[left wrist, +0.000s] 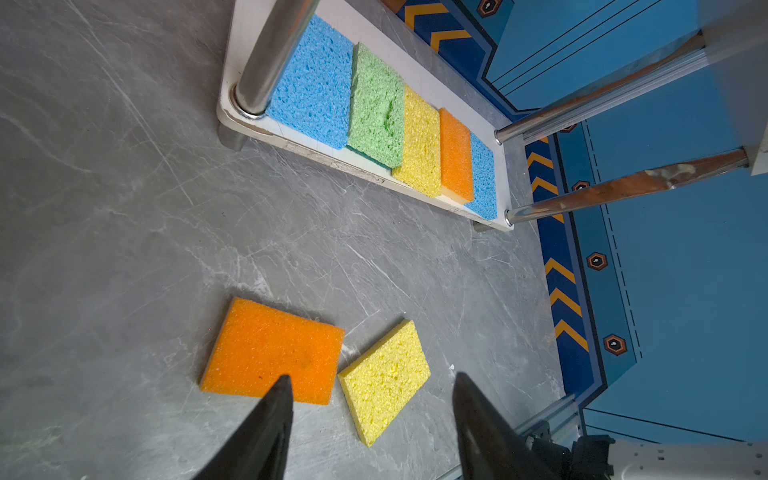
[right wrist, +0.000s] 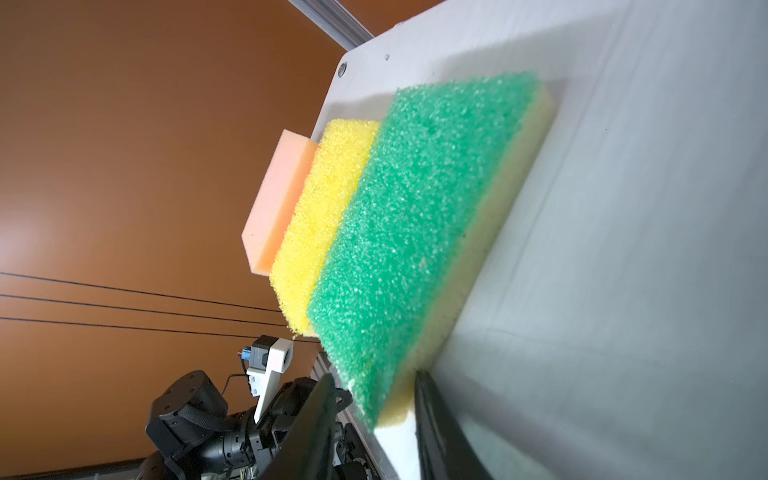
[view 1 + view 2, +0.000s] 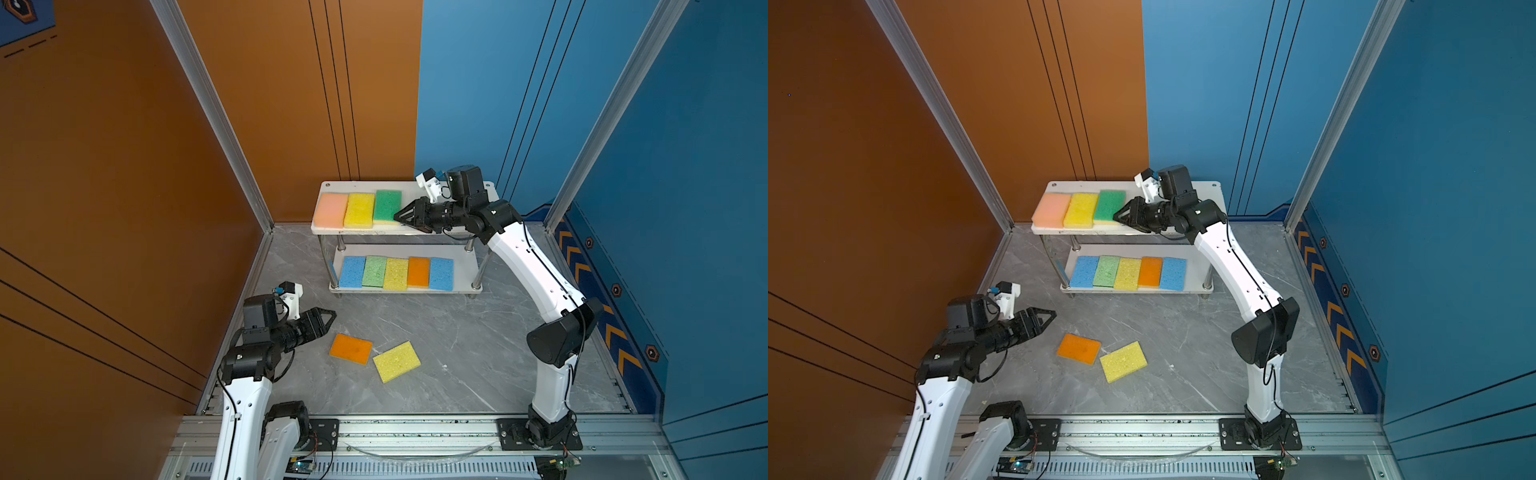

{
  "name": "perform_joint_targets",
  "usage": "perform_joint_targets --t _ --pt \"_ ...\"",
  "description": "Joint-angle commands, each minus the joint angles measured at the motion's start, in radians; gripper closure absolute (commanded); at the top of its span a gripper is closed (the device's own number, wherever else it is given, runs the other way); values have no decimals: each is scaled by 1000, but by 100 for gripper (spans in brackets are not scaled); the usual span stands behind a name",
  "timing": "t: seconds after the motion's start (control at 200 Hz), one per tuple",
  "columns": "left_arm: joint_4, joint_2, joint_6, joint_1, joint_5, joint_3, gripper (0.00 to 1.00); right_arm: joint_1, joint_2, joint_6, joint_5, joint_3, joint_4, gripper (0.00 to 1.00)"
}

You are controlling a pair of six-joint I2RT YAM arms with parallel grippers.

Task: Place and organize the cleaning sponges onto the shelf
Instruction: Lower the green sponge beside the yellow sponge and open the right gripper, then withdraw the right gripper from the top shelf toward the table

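Right claw (image 2: 374,376) astride green sponge (image 2: 415,232) corner

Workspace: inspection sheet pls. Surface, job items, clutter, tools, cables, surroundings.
surface: grey marbled table, two sponges loose on it
job's things: shelf top board holds peach sponge, top yellow sponge and dark green sponge side by side; lower board holds five-sponge row; orange sponge and loose yellow sponge lie on the table
clutter: nothing seen
tools: left tool open, empty, over the table near the orange sponge; right tool open, straddling the dark green sponge's end
cables: black cable along each arm
surroundings: brown wall, blue wall, aluminium frame
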Motion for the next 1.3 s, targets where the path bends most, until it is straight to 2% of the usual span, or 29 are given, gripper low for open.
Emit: perform_joint_targets --t 0.0,0.596,0.831,0.981,1.061,1.206,1.291 --pt "9 -2 8 -7 -11 -11 38 -11 -10 -10 4 3 -37 64" --pt "9 -2 8 -7 -10 -10 38 -14 -126 -51 65 -96 -35 50" --pt "9 -5 11 -10 -5 -10 38 25 -263 -75 112 -214 -35 45" --pt "16 -3 12 -13 14 -11 31 85 -427 -94 188 -419 -23 38" --pt "23 -1 13 -14 33 -15 26 130 -532 -79 235 -610 15 35" --pt "34 9 17 -25 66 -17 19 217 -701 20 275 -957 141 26" --pt "39 18 19 -49 81 -17 16 258 -768 101 268 -1169 255 25"
